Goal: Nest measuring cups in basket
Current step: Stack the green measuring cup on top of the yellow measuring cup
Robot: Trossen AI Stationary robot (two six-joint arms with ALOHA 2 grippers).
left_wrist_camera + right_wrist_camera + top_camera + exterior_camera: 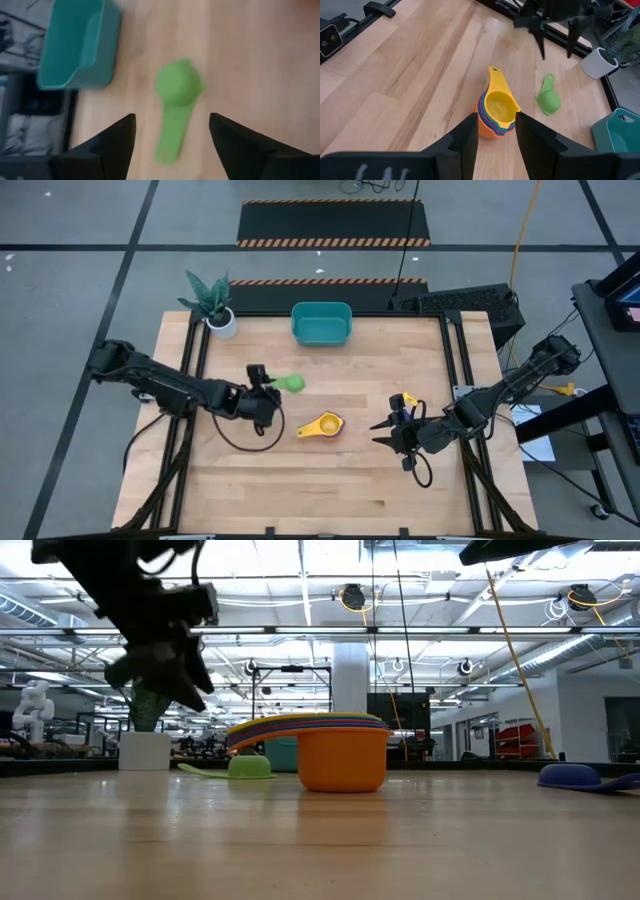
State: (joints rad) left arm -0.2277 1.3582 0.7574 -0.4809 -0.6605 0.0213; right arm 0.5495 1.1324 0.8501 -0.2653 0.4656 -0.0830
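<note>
Currently the left gripper (268,387) hangs with fingers spread above the green cup's (291,383) handle, holding nothing. That cup lies alone on the table (330,480), near the stack of nested cups (322,425), yellow on top. Right gripper (385,432) waits beside the stack, fingers apart, empty. Teal basket (321,324) stands at the far edge.

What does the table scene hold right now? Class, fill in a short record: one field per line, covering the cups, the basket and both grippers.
Stacked cups: nested pile, yellow cup on top, mid-table
Green cup: lies alone on the wood, outside the stack
Basket: teal basket at the far edge, no cups seen in it
Left gripper: open, above the green cup's handle, holding nothing
Right gripper: open, empty, facing the stack
Plant pot: white pot left of the basket
</note>
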